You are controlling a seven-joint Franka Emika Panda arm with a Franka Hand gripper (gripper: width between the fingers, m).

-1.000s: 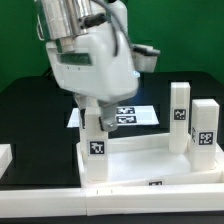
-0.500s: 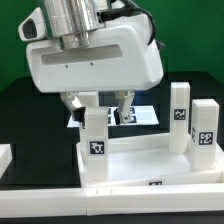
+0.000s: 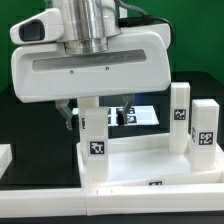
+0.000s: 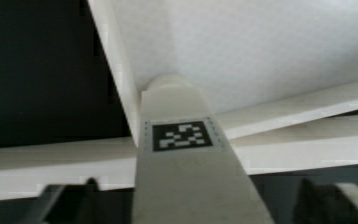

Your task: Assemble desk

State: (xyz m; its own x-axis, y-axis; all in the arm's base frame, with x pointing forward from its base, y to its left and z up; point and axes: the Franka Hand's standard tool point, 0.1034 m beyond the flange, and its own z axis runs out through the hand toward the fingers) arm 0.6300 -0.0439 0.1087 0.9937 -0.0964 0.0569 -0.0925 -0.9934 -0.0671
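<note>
Directly above leg (image 3: 95,135), gripper (image 3: 95,108).

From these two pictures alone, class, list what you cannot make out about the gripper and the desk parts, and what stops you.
- Wrist view: the fingers are cut off by the edge, so their closure is unclear.
- Exterior view: the marker board is partly covered by the leg and a finger.
- Exterior view: the desk top is cut off at the edge.
</note>
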